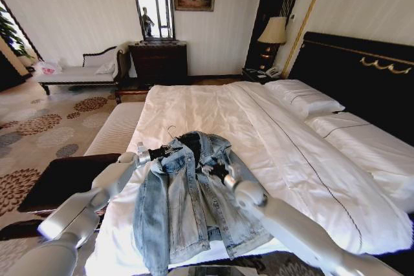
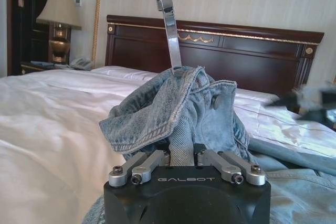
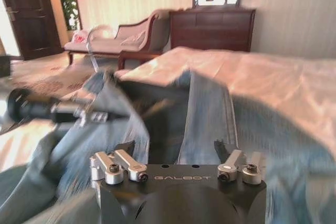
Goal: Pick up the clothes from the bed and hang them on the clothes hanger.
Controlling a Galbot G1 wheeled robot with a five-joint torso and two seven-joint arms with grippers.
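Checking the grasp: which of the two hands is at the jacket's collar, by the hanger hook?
The left hand, clamped on the collar of the denim jacket beside the hanger hook. The right hand sits at the open front.

Light-blue washed denim is seen in the clothes [image 1: 187,205], paler grey-blue on the turned-out inside just ahead of the left gripper [image 2: 181,156], whose body is black with silver finger links. A shiny silver hook of the clothes hanger [image 2: 167,19] is shown above that gripper. White sheets are seen on the bed [image 1: 259,134], with a black headboard [image 1: 362,82] trimmed in gold beyond the right gripper [image 1: 217,171]. A beige carpet [image 1: 45,127] patterned with brown floral medallions is seen beside the left arm.
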